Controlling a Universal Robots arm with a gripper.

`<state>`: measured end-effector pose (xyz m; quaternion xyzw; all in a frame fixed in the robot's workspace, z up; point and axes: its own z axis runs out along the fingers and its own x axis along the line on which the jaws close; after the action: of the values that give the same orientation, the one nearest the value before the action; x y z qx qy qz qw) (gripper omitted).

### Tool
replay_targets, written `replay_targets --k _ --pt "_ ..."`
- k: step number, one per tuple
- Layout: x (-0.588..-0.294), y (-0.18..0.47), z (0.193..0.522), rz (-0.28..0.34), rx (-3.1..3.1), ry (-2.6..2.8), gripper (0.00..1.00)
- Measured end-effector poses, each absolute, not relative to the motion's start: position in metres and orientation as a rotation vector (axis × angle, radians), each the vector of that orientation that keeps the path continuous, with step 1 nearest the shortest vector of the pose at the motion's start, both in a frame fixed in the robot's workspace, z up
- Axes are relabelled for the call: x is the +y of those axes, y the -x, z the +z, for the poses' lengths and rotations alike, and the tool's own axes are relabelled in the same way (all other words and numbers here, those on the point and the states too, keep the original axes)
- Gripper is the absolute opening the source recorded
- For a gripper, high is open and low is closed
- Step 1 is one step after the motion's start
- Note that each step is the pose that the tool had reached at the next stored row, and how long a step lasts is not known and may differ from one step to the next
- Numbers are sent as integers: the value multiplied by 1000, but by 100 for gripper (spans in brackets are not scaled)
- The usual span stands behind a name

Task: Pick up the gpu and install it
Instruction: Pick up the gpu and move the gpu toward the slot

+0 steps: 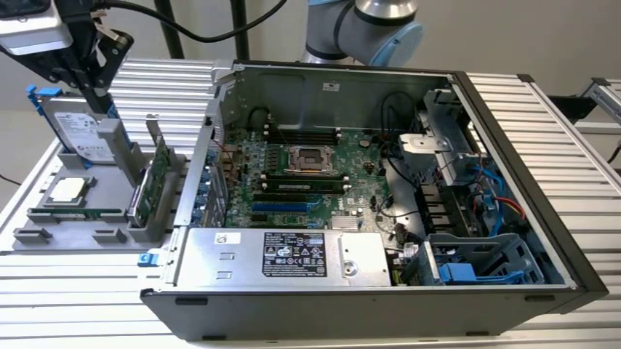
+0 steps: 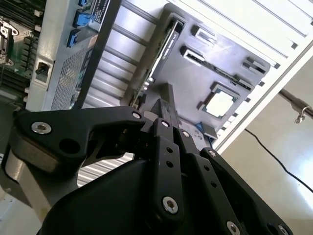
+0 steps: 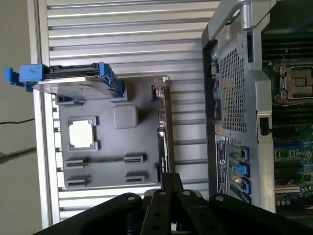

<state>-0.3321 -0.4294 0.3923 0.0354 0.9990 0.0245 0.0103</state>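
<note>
While hovering over gray tray (image 1: 58,236), pressing gripper (image 3: 169,177) fingers together; noting thin green gpu (image 1: 161,171) upright near perforated case wall (image 3: 234,98).

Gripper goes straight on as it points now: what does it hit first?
Probably the edge of the gpu standing in the grey tray; the first wrist view lines the gripper up with it, depth unclear.

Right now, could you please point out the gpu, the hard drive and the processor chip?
gpu (image 1: 163,169): exterior view, green board face.
hard drive (image 1: 80,131): exterior view, silver labelled face.
processor chip (image 1: 68,190): exterior view, metal lid.
</note>
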Motion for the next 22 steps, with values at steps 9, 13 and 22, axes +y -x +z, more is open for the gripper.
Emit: replay_targets --k 9,13,22 --pt "-431 332 392 77 3118 -110 0" --pt "-431 332 392 76 3118 -110 0" --pt "-431 332 392 77 3118 -110 100"
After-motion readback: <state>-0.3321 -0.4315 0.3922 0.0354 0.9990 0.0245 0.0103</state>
